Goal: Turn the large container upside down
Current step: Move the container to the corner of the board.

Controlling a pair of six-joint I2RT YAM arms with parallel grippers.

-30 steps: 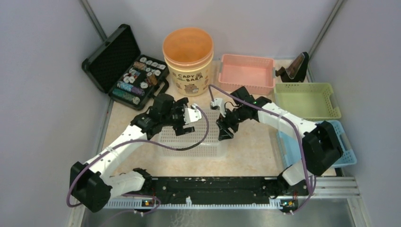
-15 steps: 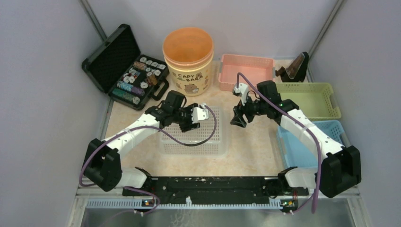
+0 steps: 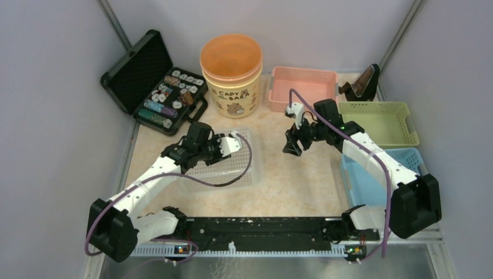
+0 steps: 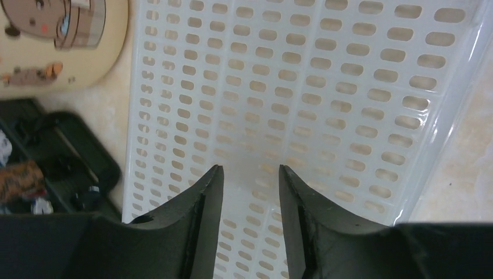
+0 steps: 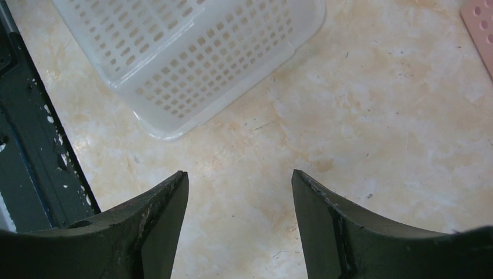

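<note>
Counts: one hard case, one tub, one white basket, three coloured baskets, one stand, two arms.

Black hard case, left of the tub, lid open. Rows of round chips in its tray.

Left gripper, in front of the tub, low over the white basket. Fingers narrowly parted, with slotted plastic showing in the gap. Cannot tell if they pinch it.

White basket, the large container, on the table just in front of the tub. Rectangular, translucent plastic, rows of oval slots, rounded corners. Long axis runs left to right, slightly skewed. Broad slotted face up and smooth lip at the tabletop, so it appears mouth-down.

Tub: cylindrical, cream wall with cartoon print, orange top, upright.

Right gripper, right of and in front of the tub, over bare mottled tabletop. Fingers spread wide, nothing between them, clear of the white basket.

Right of the tub: pink basket, then green basket, with the blue basket nearer the arm bases. All are slotted plastic rectangles. Dark angled stand at the back, beside the pink basket.
</note>
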